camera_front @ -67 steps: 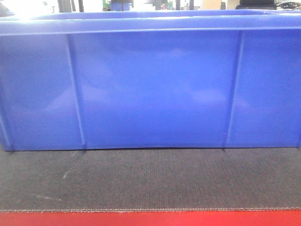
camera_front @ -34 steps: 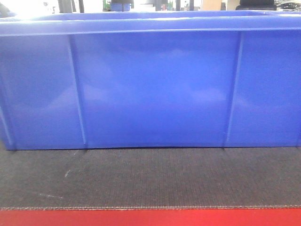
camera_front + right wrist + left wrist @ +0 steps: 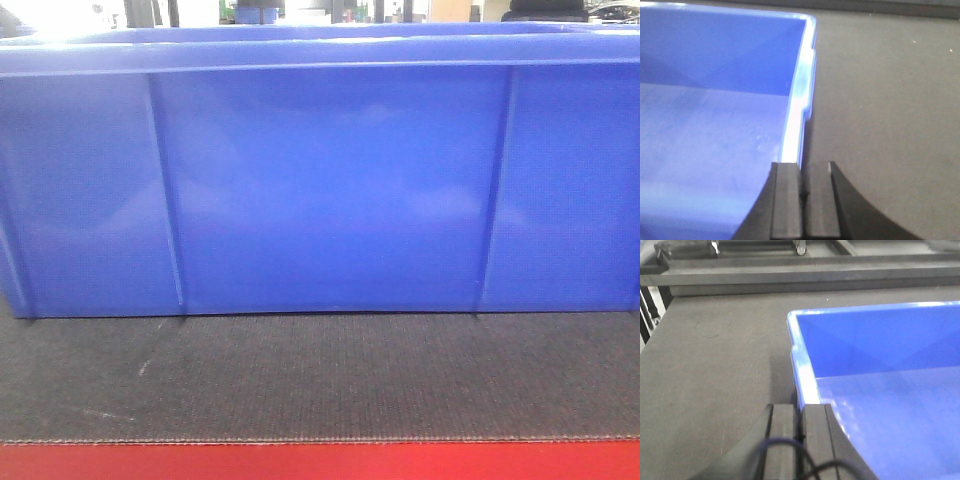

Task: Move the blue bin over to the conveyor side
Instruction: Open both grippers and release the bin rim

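The blue bin (image 3: 330,180) fills the front view, its ribbed side wall standing on the dark grey woven belt (image 3: 320,375) with the red front edge (image 3: 320,462). In the left wrist view my left gripper (image 3: 800,407) is shut on the bin's left rim (image 3: 802,375), one finger outside, one inside the wall. In the right wrist view my right gripper (image 3: 804,167) is shut on the bin's right rim (image 3: 800,95) the same way. The bin's inside (image 3: 705,125) looks empty. Neither gripper shows in the front view.
A dark metal rail (image 3: 805,275) runs along the far edge of the belt in the left wrist view. Open belt lies left of the bin (image 3: 715,365) and right of it (image 3: 885,110). Background clutter shows above the bin's rim (image 3: 260,12).
The bin has shifted very slightly in the front view, its bottom edge a touch higher. Otherwise nothing visibly moved.
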